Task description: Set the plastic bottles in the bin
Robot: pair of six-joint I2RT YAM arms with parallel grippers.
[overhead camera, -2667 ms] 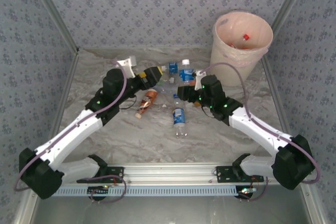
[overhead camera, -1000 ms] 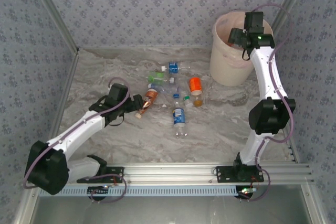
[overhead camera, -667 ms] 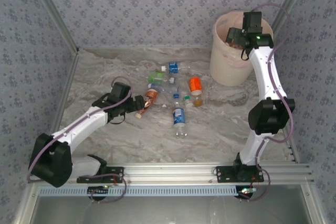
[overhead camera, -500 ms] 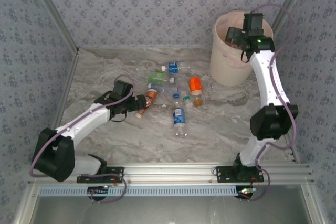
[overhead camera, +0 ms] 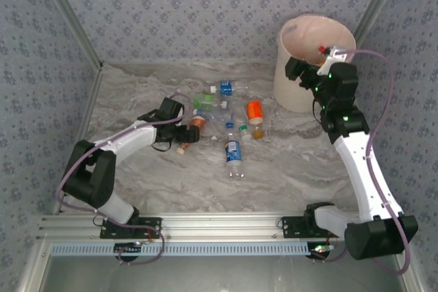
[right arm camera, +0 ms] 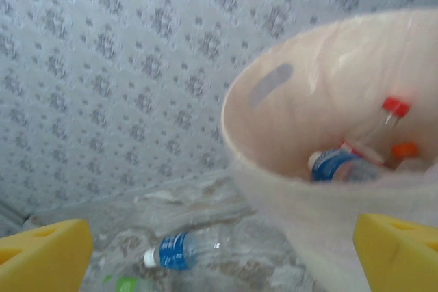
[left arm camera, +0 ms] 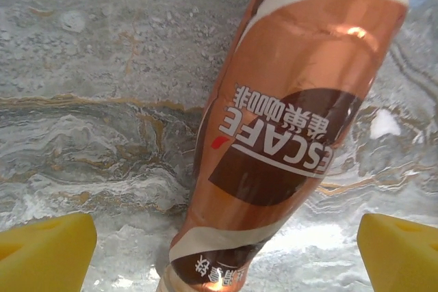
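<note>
The copper-labelled bottle [left arm camera: 287, 121] lies flat, left of centre on the bench [overhead camera: 274, 182], between the spread fingers of the left gripper [left arm camera: 222, 251]. Centre on the body before closing. The right gripper [right arm camera: 219, 251], also spread and empty, hovers at the bin [overhead camera: 295, 97], far right corner.

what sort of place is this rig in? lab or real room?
Probably an enclosed lab workcell, not a real room: patterned panel walls between aluminium posts, a marble-print tabletop, and a slotted aluminium rail along the near edge.
</note>
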